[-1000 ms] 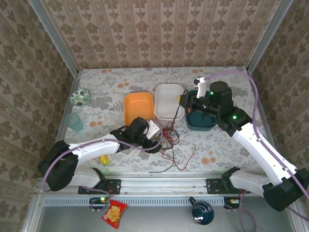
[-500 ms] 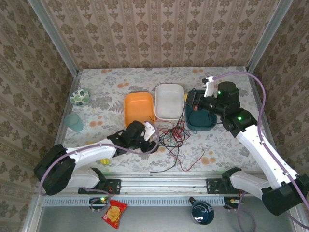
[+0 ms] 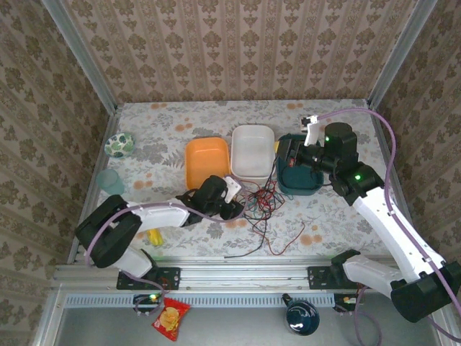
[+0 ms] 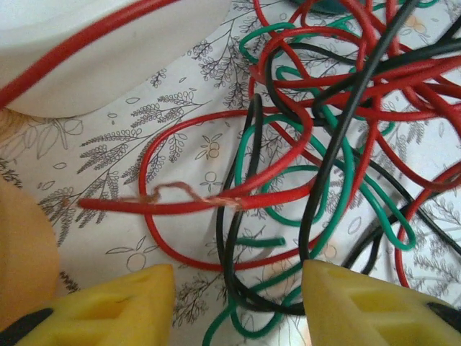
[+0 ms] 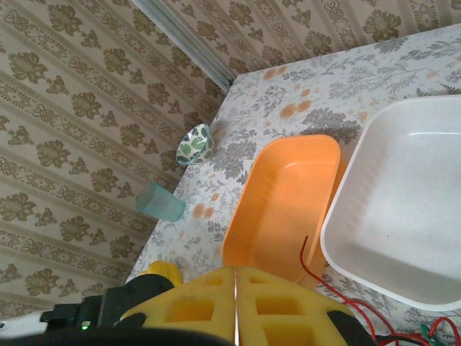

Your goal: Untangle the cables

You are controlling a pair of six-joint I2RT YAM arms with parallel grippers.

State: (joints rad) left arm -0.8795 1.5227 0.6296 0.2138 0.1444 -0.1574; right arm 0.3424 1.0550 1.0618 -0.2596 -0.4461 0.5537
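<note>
The red cable point(image 4: 216, 204), the black cable point(image 4: 324, 180) and the green cable point(image 4: 338, 216) lie looped over one another on the flowered tabletop. In the top view this tangle point(image 3: 258, 200) sits in front of the tubs, with a red tail point(image 3: 288, 245) trailing toward the near edge. My left gripper point(image 4: 238, 311) is open and low at the tangle's left side point(image 3: 239, 207); black and green loops lie between its yellow fingertips point(image 4: 108, 310). My right gripper point(image 5: 235, 303) is shut with the black cable between its pads, raised over the dark teal container point(image 3: 282, 155).
Behind the tangle stand an orange tub point(image 3: 207, 160) and a white tub point(image 3: 252, 151), with a dark teal container point(image 3: 299, 180) to the right. A patterned bowl point(image 3: 118, 144) and a teal cup point(image 3: 111, 182) sit at the far left. A small yellow item point(image 3: 154, 236) lies by the left arm.
My right gripper shifted slightly to the right. The red tail swung right. My left gripper shifted slightly and now sits at the tangle's left edge.
</note>
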